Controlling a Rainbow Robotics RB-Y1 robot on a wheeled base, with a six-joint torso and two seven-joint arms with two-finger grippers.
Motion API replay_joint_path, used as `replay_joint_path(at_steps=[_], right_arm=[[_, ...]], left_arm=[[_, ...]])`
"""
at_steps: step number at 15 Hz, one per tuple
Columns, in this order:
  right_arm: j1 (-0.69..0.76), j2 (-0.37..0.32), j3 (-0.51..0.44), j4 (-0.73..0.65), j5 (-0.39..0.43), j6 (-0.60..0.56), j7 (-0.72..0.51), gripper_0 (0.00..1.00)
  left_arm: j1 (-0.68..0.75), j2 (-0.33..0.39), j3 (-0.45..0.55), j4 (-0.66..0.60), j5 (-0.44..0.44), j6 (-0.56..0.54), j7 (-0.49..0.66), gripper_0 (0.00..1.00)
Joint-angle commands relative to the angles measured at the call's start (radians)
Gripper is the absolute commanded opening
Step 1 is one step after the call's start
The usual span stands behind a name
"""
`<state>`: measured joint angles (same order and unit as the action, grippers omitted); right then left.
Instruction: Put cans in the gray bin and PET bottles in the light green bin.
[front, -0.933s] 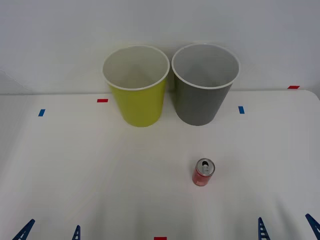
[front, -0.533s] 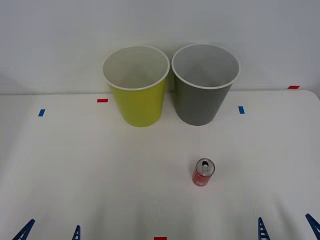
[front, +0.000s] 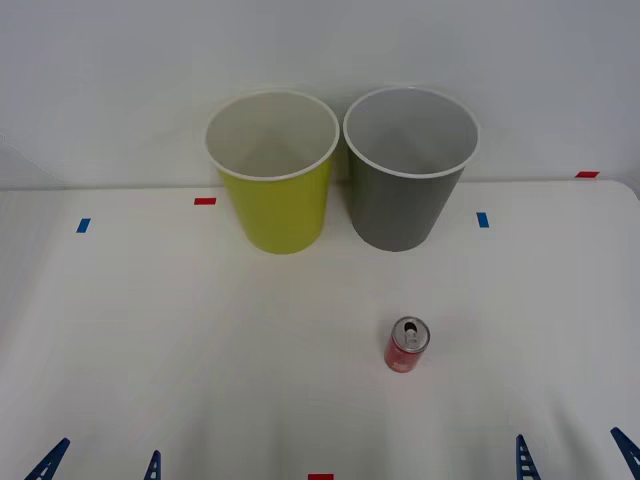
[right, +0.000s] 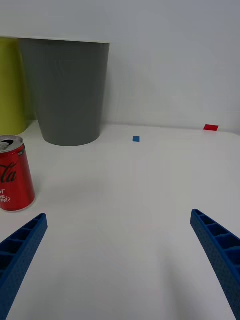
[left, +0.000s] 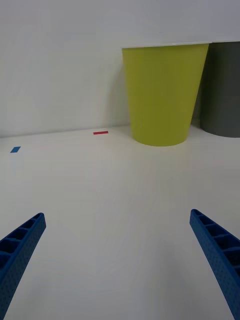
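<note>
A small red can (front: 406, 346) with a silver top stands upright on the white table, right of centre and nearer than the bins. It also appears close in the right wrist view (right: 14, 174). The gray bin (front: 408, 170) and the light green bin (front: 272, 172) stand side by side at the back, both with pale insides. My right gripper (front: 573, 458) is open at the near right edge, short of the can. At the near left edge my left gripper (front: 100, 462) is open as well. No PET bottles are in view.
Small red and blue tape marks (front: 205, 201) dot the table (front: 200, 330). A plain white wall rises behind the bins. The table's right edge (front: 628, 200) curves off at the far right.
</note>
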<state>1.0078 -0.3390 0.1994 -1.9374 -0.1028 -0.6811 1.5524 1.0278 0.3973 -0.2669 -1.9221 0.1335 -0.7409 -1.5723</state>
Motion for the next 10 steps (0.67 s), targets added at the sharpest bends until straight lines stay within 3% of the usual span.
replay_joint_path(at_steps=[1, 10], right_arm=[[0.0, 0.0, 0.0, 0.0, 0.0, 0.0, 0.0, 1.0], [0.0, 0.0, 0.0, 0.0, 0.0, 0.0, 0.0, 1.0]], left_arm=[[0.0, 0.0, 0.0, 0.0, 0.0, 0.0, 0.0, 1.0], [0.0, 0.0, 0.0, 0.0, 0.0, 0.0, 0.0, 1.0]])
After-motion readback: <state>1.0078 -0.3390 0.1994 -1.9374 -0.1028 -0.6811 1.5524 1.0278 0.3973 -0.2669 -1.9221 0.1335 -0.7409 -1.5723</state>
